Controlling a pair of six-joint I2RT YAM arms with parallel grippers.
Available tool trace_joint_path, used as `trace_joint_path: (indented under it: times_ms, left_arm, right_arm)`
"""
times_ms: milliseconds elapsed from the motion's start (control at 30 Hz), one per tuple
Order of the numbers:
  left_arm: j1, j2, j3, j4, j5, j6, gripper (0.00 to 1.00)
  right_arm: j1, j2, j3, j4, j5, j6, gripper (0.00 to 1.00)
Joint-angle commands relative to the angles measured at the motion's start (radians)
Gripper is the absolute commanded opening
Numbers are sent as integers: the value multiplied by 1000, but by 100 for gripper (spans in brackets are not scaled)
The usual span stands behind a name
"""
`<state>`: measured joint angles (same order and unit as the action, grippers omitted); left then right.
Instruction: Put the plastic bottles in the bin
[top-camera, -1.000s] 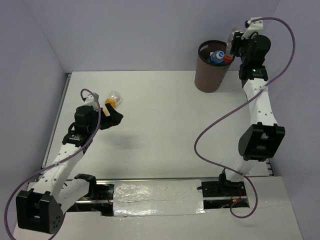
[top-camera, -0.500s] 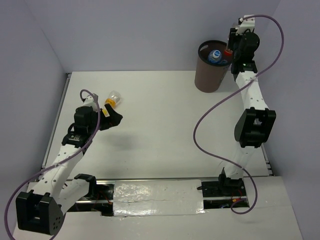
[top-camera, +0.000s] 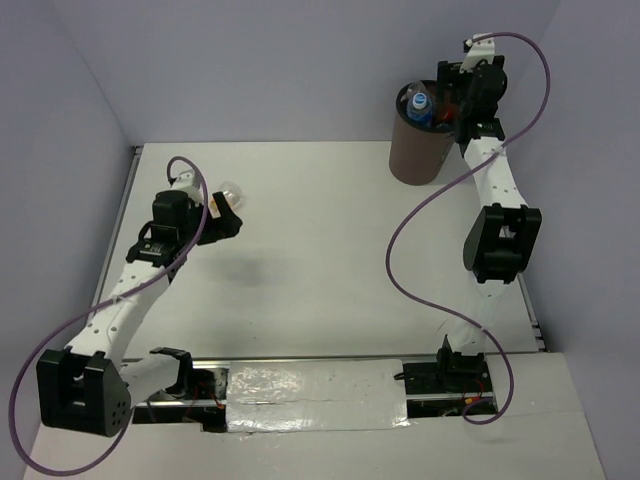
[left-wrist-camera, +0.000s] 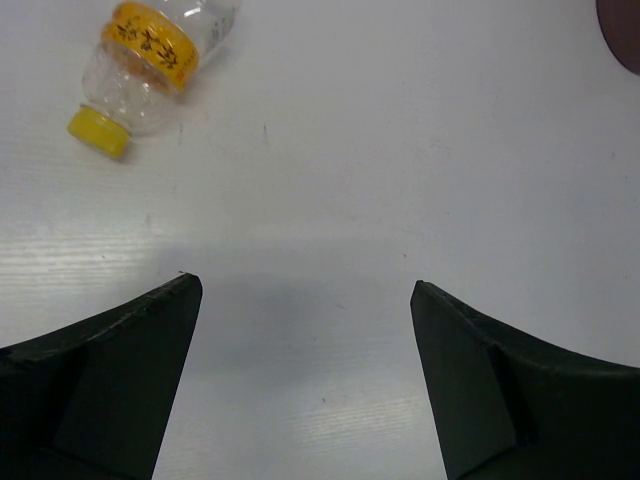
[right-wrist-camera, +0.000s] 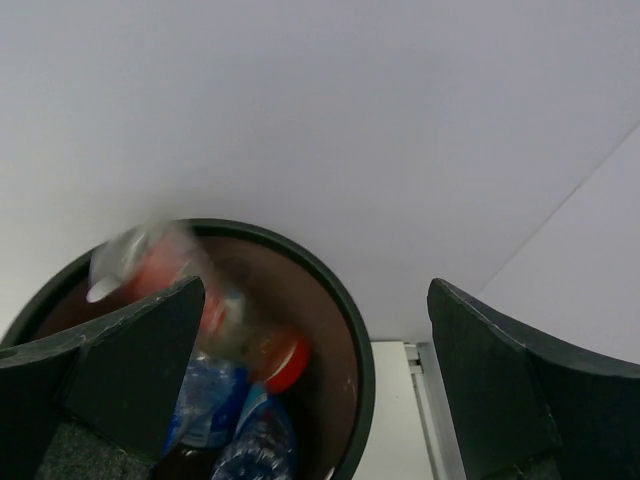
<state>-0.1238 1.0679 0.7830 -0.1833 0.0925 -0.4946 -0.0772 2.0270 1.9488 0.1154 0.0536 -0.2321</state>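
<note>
The brown bin (top-camera: 413, 152) stands at the far right of the table. My right gripper (top-camera: 446, 98) hangs open over its mouth. In the right wrist view a red-capped plastic bottle (right-wrist-camera: 240, 325) is a blur inside the bin's dark rim (right-wrist-camera: 352, 318), free of my right gripper (right-wrist-camera: 315, 290), above blue-labelled bottles (right-wrist-camera: 215, 410). A blue-capped bottle (top-camera: 419, 100) pokes up in the bin. A yellow-capped bottle (left-wrist-camera: 148, 62) lies on the table beyond and left of my open, empty left gripper (left-wrist-camera: 305, 290). From above, that bottle (top-camera: 230, 188) shows just past the left gripper (top-camera: 228, 212).
Purple cables (top-camera: 420, 230) loop from both arms over the white table (top-camera: 320, 240). Grey walls close in the back and both sides. A taped strip (top-camera: 315, 385) runs along the near edge between the arm bases.
My right gripper has swung left over the bin, opened and let the red-capped bottle go into the bin. My left arm has shifted a little toward the yellow-capped bottle.
</note>
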Motion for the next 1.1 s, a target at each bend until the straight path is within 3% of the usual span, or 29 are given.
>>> trace_joint_path:
  times_ms: [0,133,167,267,400,567,800,1067]
  left_arm:
    - [15,52,91,-34,-51,86,99]
    - [35,139,163,-94,-83,126,99]
    - [47,173,189,-102,-85,143,100]
    - [72,243,234,-122,-88,184,100]
    - [90,360,300,-139,-88,251,100]
    - [95,579,446,-134,-128,352,99]
    - [102,829,625,-123,-114,438,99]
    - [110,977,679,-116,-103,467,78]
  right_arm:
    - [4,-96,27,-19,-49,31,100]
    - [-12,-218,-25,-167,-242,65,100]
    - [-33,-243,-39,-199,-425,53,100]
    - [-49,-335,-131,-310,-773,22,100]
    - [-46,-444,-322,-436,-1076,-60,100]
    - [-36,-593,-543,-543,-1152,-185,100]
    - [-36,-688,-652,-718,-1178,-300,100]
    - [-29,-711,-731,-711,-1190,-254,100]
